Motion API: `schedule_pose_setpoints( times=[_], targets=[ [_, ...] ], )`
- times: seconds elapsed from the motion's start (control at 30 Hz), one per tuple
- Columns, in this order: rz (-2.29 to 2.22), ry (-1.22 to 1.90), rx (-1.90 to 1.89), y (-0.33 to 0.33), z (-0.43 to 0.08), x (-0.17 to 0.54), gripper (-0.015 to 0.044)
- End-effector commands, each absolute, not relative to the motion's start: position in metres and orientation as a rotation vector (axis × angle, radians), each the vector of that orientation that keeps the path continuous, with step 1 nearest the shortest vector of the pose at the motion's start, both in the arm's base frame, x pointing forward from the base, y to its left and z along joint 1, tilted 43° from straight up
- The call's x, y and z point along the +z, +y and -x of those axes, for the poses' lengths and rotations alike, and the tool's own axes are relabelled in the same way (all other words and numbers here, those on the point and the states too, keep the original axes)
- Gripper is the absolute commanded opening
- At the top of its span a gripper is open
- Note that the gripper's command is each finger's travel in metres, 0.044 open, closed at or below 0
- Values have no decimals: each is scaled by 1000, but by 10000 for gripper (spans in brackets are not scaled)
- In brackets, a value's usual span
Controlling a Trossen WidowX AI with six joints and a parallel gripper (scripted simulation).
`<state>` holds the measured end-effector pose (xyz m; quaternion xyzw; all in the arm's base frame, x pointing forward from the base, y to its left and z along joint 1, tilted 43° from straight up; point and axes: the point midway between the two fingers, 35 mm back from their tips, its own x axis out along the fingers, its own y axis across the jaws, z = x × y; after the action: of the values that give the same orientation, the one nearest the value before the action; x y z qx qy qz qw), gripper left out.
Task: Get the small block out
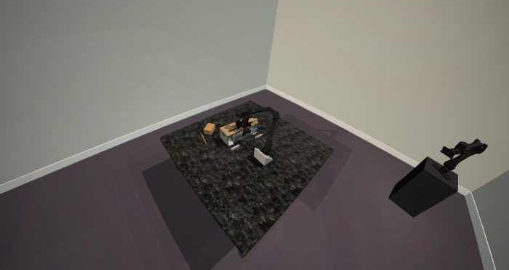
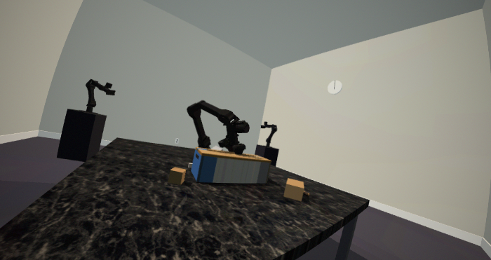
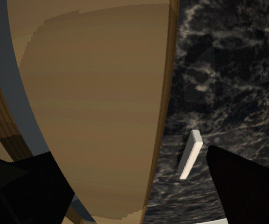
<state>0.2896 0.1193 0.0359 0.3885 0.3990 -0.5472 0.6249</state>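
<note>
The box [image 1: 225, 137] [image 2: 231, 169] stands on the dark table [image 1: 251, 201] [image 2: 158, 222]. It has tan wooden top edges, and the exterior view shows a blue end and grey back. My gripper [image 1: 246, 132] [image 2: 233, 150] [image 3: 150, 150] is open and empty, pointing down at the box's top. In the wrist view a broad tan wooden surface of the box [image 3: 100, 100] lies between and beyond the fingers, with the right finger over the table side. I cannot make out the small block on the shelf in any view. The shelf inside is hidden by the arm and the box walls.
White bars [image 1: 235, 147] [image 1: 258, 136] [image 3: 191, 155] lie in front of the box. A tan cube [image 1: 209, 129] [image 2: 294, 189] and thin stick [image 1: 203, 137] lie beyond one end, another tan cube [image 2: 177, 176] near the blue end. A white wedge [image 1: 262, 157] stands by the arm's base.
</note>
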Motion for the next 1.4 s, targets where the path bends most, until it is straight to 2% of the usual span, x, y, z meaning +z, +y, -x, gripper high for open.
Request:
schedule_pose_setpoints(
  times=[0.0, 1.37],
  targets=[
    [-887, 918, -1257, 121, -289, 33, 400],
    [-889, 919, -1256, 152, -287, 6, 400]
  ],
)
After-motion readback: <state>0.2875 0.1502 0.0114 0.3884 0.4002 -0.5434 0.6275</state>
